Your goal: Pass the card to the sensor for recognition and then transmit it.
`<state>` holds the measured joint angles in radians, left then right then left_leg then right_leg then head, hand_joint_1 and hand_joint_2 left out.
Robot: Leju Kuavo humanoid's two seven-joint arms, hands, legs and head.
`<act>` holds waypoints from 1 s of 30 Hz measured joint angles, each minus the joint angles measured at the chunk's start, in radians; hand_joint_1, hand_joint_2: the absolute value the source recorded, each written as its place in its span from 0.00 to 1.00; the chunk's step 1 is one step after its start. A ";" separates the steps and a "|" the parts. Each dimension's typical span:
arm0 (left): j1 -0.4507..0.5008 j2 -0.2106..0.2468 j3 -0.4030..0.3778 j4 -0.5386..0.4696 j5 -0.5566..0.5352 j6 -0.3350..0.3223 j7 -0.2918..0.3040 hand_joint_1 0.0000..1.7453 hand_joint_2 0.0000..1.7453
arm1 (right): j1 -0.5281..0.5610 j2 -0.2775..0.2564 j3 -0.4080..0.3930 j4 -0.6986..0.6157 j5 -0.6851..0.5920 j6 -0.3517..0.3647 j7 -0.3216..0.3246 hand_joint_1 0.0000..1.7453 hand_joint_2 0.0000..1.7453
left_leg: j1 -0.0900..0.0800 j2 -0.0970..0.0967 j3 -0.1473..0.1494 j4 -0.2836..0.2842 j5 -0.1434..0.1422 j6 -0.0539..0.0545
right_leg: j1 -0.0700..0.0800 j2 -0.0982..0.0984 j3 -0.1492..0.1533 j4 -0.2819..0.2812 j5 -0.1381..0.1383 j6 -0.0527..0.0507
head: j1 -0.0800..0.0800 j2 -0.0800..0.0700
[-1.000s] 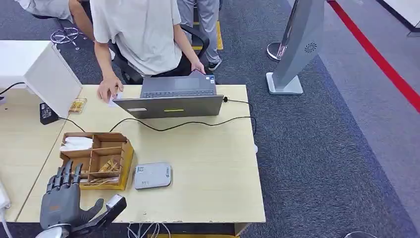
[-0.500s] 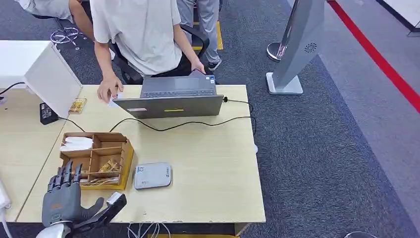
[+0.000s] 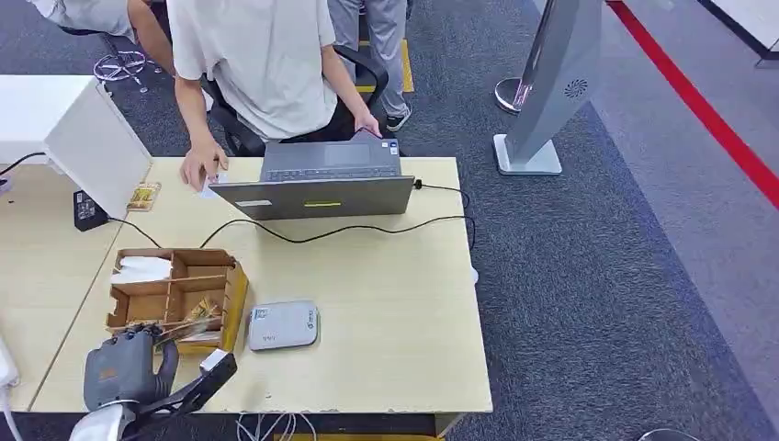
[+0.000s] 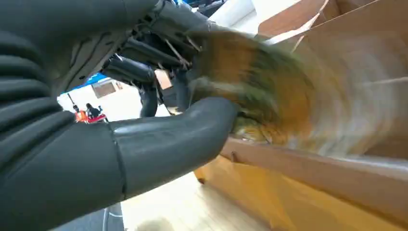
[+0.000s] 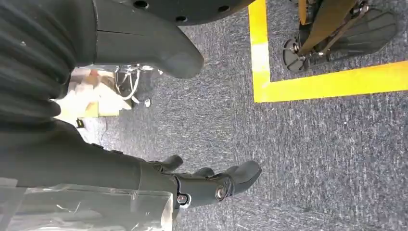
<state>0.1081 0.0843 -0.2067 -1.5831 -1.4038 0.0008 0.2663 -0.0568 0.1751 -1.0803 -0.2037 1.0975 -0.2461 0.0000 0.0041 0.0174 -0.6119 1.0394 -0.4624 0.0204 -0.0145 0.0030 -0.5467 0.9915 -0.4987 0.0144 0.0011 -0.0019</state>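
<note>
A brown wooden organiser box [image 3: 213,268] stands near the table's front left, with gold-brown cards [image 3: 190,314] in its near compartment. My left hand [image 3: 127,367] is at the box's near edge, fingers curled in over those cards. In the left wrist view a blurred gold card [image 4: 250,91] sits between the thumb [image 4: 192,130] and the darker fingers [image 4: 144,72], inside the box [image 4: 337,178]. The grey card sensor [image 3: 283,324] lies flat just right of the box. My right hand [image 5: 96,159] hangs over the carpet with fingers apart, holding nothing.
A person [image 3: 257,64] sits at the far edge with one hand on the table, behind a grey laptop [image 3: 321,184]. A black cable [image 3: 349,230] crosses the table. A white monitor [image 3: 96,147] stands at the left. A grey kiosk stand [image 3: 551,92] is on the carpet.
My left hand went from spread open beside the box to curled onto the cards in its near compartment. The box shifted slightly to the left.
</note>
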 joint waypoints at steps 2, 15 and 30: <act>0.001 -0.004 0.003 0.010 0.003 0.000 -0.008 1.00 1.00 | 0.000 0.000 0.000 0.000 0.001 0.002 0.000 0.00 1.00 | 0.000 0.000 0.000 0.000 0.000 0.000 | 0.000 0.000 0.000 0.000 0.000 0.000 | 0.000 0.000; 0.000 -0.019 0.018 0.026 -0.005 0.031 -0.017 1.00 1.00 | 0.000 0.000 0.000 0.000 0.001 0.005 -0.002 0.00 1.00 | 0.000 0.000 0.000 0.000 0.000 0.000 | 0.000 0.000 0.000 0.000 0.000 0.000 | 0.000 0.000; 0.080 0.065 -0.158 -0.382 -0.097 0.200 -0.117 1.00 1.00 | 0.002 0.000 -0.044 -0.001 -0.039 -0.013 -0.013 0.00 1.00 | 0.000 0.000 0.000 0.000 -0.001 0.001 | 0.000 0.000 0.000 0.000 0.000 0.000 | -0.001 0.000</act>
<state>0.1883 0.1492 -0.3651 -1.9647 -1.5008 0.2004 0.1491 -0.0547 0.1751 -1.1238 -0.2049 1.0582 -0.2590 -0.0133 0.0041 0.0170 -0.6120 1.0395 -0.4633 0.0215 -0.0150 0.0026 -0.5470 0.9914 -0.4990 0.0145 0.0004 -0.0019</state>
